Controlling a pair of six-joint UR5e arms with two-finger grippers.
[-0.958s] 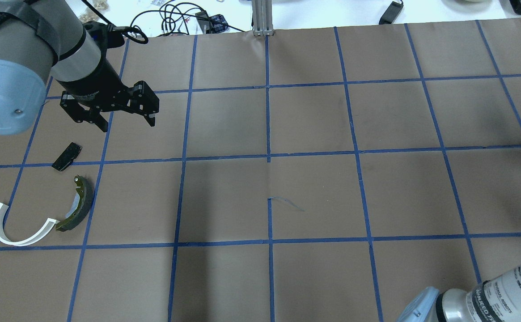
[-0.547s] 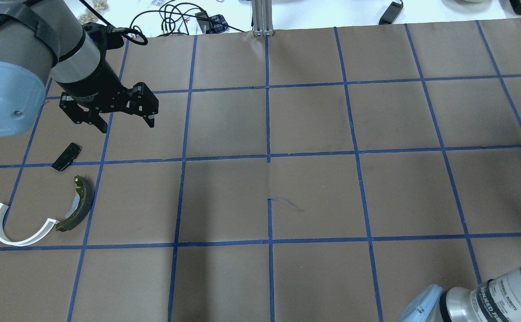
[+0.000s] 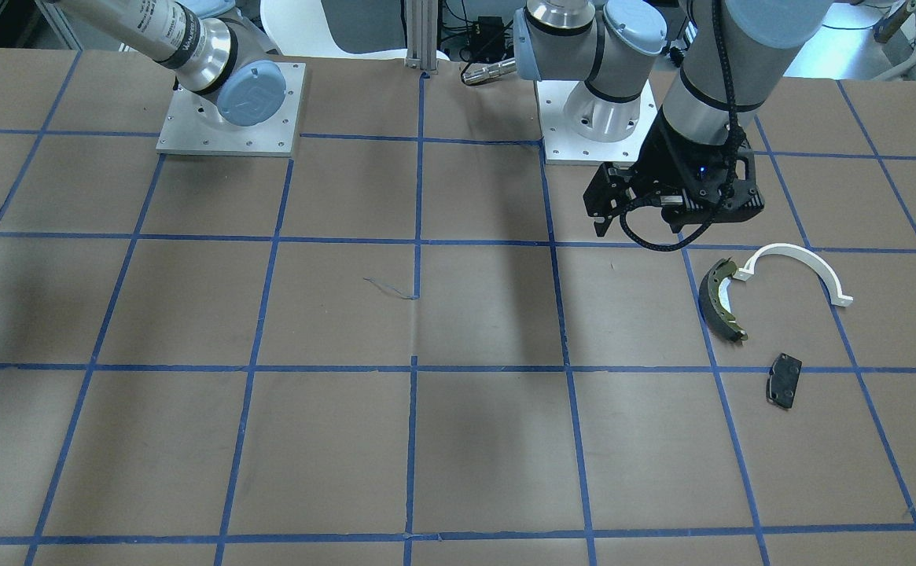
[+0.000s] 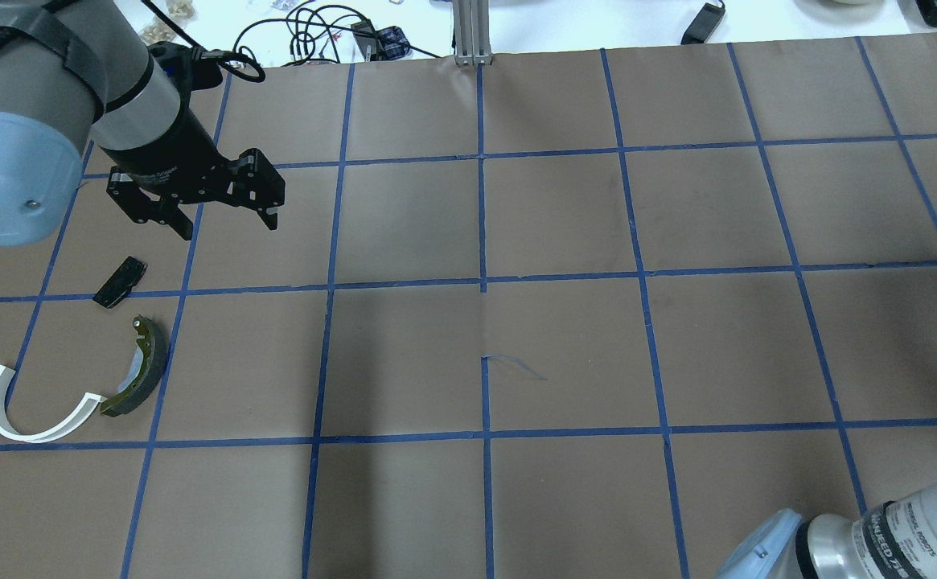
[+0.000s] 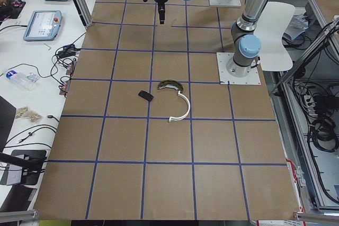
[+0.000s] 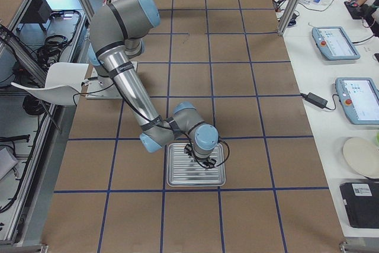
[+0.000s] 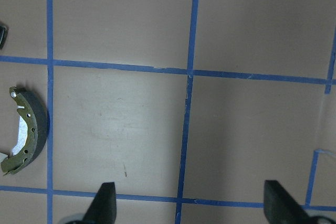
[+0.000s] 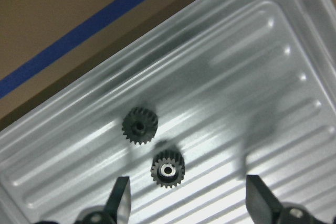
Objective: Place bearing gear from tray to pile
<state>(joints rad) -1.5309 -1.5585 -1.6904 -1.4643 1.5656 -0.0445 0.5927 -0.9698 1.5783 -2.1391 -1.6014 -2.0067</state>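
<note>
The bearing gear (image 8: 167,169), small, dark and toothed with a bright ring in its bore, lies in the ribbed metal tray (image 8: 252,77). A second dark gear (image 8: 139,125) lies just beside it. My right gripper (image 8: 189,199) hangs open above both, holding nothing. The pile sits far across the table: a curved brake shoe (image 4: 142,370), a white half-ring bracket (image 4: 34,437) and a black brake pad (image 4: 120,281). My left gripper (image 4: 229,227) hovers open and empty just beyond the pad.
The tray (image 6: 177,181) stands near the table's end on my right side. Cables (image 4: 307,36) and a metal post (image 4: 472,32) lie past the far edge. On the side bench are tablets (image 6: 334,42) and a plate (image 6: 361,157).
The left gripper has crept only a few pixels. The right arm's joint at the overhead view's bottom right has slid slightly right and up.
</note>
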